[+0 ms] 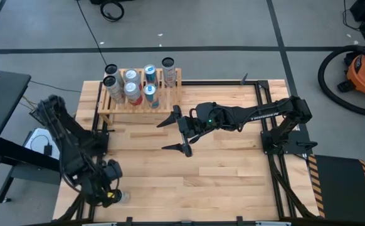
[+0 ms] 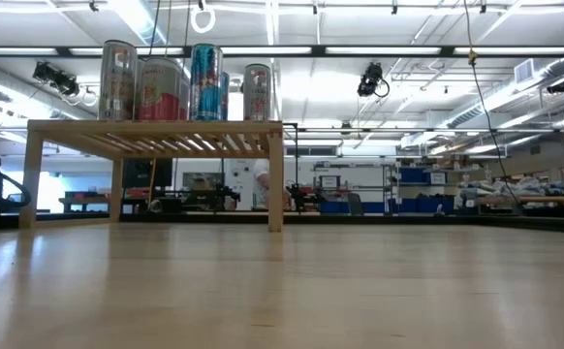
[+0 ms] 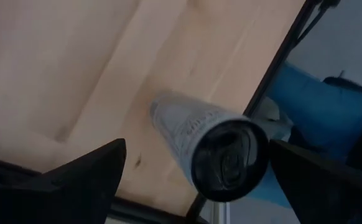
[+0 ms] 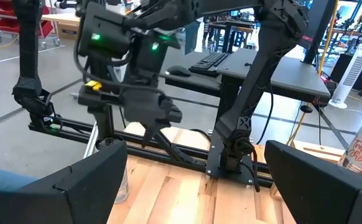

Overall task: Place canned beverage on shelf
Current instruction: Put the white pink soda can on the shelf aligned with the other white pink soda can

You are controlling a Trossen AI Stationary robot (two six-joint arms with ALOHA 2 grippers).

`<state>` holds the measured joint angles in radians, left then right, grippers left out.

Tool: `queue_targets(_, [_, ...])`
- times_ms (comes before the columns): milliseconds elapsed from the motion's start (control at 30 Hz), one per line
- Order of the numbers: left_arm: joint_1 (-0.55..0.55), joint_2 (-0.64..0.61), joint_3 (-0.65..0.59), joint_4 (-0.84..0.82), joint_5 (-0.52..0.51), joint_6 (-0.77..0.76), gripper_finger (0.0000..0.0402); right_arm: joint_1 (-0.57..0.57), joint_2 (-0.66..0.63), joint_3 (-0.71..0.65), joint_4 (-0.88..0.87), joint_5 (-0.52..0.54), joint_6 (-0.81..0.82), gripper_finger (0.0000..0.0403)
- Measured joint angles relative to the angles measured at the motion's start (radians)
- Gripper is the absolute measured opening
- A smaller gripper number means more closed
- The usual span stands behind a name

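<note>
- The left tool (image 1: 111,196) hung spread over a lone can (image 3: 209,143) at the counter's (image 1: 232,182) near left corner, aligned to grasp it.
- The right tool (image 1: 177,134) waited agape mid-counter, beside the shelf (image 1: 110,107) at the far edge.

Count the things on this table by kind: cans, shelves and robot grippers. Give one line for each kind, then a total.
Cans on the shelf: 7, for example this one
Cans on the tabletop: 1, between the fingers of the left gripper
Shelves: 1
Grippers: 2, the left gripper and the right gripper, both open
Total: 11
</note>
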<state>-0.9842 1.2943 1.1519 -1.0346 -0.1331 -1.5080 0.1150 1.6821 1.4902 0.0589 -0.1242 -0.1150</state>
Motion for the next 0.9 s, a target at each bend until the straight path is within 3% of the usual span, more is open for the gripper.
queue_targets(367, [-0.008, 0.049, 0.0, 0.1, 0.044, -0.018, 0.04, 0.0, 0.0, 0.0, 0.0, 0.0, 0.0, 0.039])
queue_targets(900, [-0.008, 0.115, 0.0, 0.102, 0.041, 0.012, 0.04, 0.0, 0.0, 0.0, 0.007, 0.0, 0.0, 0.039])
